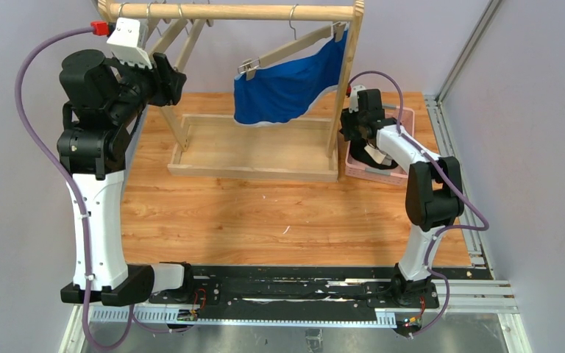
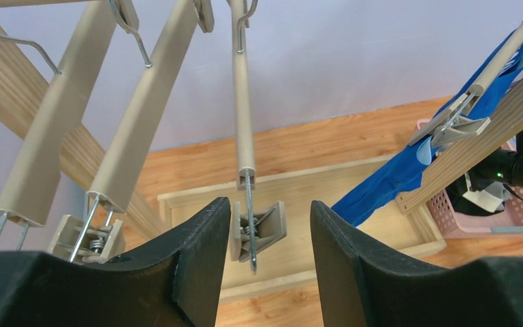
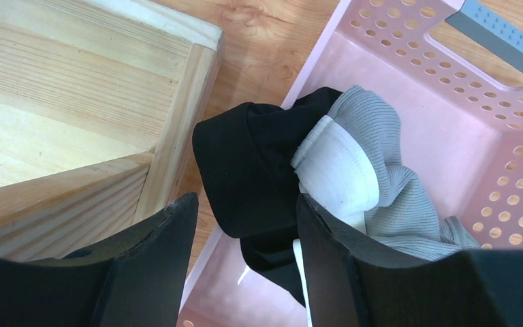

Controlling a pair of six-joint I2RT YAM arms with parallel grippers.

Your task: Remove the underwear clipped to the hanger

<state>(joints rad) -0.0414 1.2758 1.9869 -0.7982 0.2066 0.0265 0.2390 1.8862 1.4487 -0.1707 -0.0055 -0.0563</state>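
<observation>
On the hanger (image 1: 294, 46), blue underwear (image 1: 283, 92)

A wooden rack (image 1: 254, 175) stands on the table (image 1: 265, 220) (pink basket (image 1: 375, 175) just beside its base).

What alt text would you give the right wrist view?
A pink basket holds bunched black briefs and grey briefs, the black pair spilling over its rim. The right gripper hangs open above them, beside a wooden rack base.

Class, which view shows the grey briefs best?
Right wrist: the grey briefs lie close up in the pink basket beside the black pair. Top view shows only a scrap behind the arm; left wrist, a distant glimpse.
</observation>
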